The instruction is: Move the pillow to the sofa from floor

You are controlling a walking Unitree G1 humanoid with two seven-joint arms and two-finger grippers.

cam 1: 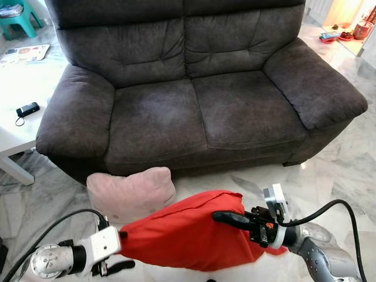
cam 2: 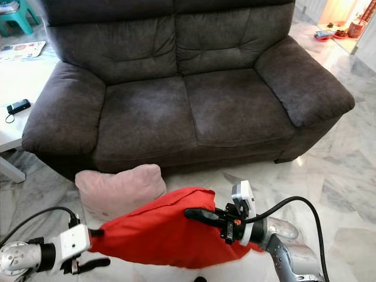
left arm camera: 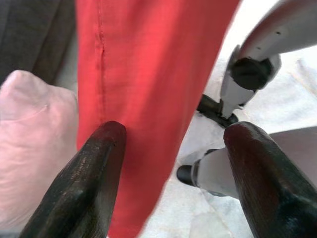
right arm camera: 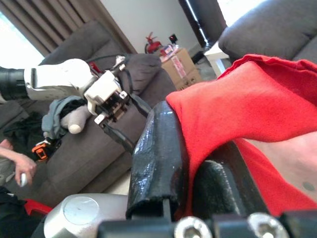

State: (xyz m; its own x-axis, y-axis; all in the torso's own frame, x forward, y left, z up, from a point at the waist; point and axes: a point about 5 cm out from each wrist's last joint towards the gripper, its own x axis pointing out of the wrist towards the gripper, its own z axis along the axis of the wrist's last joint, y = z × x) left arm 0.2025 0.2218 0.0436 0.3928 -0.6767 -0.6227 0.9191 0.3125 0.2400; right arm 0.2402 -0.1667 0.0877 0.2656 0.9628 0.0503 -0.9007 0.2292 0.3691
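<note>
Right gripper (cam 1: 235, 220) pinches red pillow (cam 1: 188, 235) edge; left gripper (cam 1: 114, 258), fingers apart, is near the far end but not holding it.

A pink cushion (cam 1: 132, 194) lies on the marble floor (cam 1: 346, 170). A black device (cam 1: 27, 109) rests on the white worktop (cam 1: 17, 88); a teal stool (cam 1: 17, 17) stands behind it.

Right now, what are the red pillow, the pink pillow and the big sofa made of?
The red pillow looks like smooth woven cloth, matte, with a stitched seam showing in the left wrist view. The pink pillow seems softer and slightly fuzzy, maybe fleece. The sofa looks like dark grey suede-like fabric: its nap shows lighter brushed patches. The floor looks like polished marble, veined and shiny.
</note>
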